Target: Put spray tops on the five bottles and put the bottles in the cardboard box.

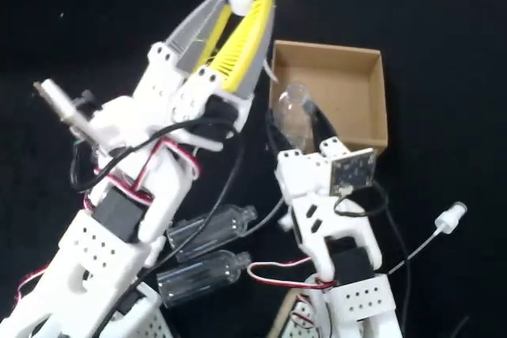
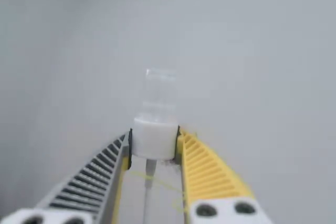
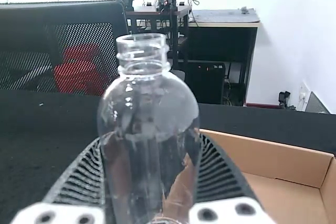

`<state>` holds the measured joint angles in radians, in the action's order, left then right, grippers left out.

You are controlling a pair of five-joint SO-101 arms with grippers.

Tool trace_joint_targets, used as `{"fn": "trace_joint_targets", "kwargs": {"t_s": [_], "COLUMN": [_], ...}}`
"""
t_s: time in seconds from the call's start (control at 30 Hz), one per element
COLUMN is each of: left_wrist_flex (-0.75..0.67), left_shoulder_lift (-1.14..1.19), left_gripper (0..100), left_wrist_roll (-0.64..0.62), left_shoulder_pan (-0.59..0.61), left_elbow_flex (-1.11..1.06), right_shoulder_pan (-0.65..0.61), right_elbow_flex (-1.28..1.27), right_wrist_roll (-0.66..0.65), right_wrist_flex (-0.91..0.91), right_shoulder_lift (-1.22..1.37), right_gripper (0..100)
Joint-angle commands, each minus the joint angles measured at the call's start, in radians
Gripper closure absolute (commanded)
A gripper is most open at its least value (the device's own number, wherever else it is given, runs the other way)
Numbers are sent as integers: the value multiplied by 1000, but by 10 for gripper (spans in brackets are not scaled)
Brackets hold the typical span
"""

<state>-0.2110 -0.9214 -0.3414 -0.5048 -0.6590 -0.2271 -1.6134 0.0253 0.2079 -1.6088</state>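
My left gripper [image 2: 153,142] is shut on a white spray top [image 2: 155,129] with a clear cap; its thin tube [image 2: 149,192] hangs down between the grey and yellow fingers. In the high view that gripper [image 1: 238,1] is raised high at the back, left of the cardboard box [image 1: 372,104]. My right gripper [image 3: 149,161] is shut on a clear bottle [image 3: 148,129] with an open neck, held upright. From above, that bottle [image 1: 295,116] stands at the box's left edge. Two more clear bottles [image 1: 210,231] [image 1: 198,276] lie on the table between the arms.
A loose spray top [image 1: 450,218] with its tube lies on the black table at the right. A flat camera board [image 1: 59,102] sticks out from the left arm. Black chairs and a desk stand behind the table in the right wrist view.
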Motion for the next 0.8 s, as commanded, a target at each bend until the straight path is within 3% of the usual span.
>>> {"fn": "trace_joint_targets", "kwargs": {"t_s": [0.0, 0.2, 0.53, 0.77], "left_wrist_flex": [-15, -15, -15, -20], "left_shoulder_lift": [-35, 75, 324, 270], "left_gripper": [935, 935, 935, 935], "left_wrist_roll": [-12, -5, -6, -9], "left_shoulder_pan": [-10, -110, -7, 1], "left_elbow_flex": [12, 21, 139, 139], "right_shoulder_pan": [-6, -6, -6, -6], "right_elbow_flex": [10, 10, 10, 10], "right_wrist_roll": [2, 2, 2, 2], "right_wrist_flex": [-35, -35, -35, -35], "right_shoulder_lift": [-30, -30, -30, -30], "right_gripper": [988, 988, 988, 988]}}
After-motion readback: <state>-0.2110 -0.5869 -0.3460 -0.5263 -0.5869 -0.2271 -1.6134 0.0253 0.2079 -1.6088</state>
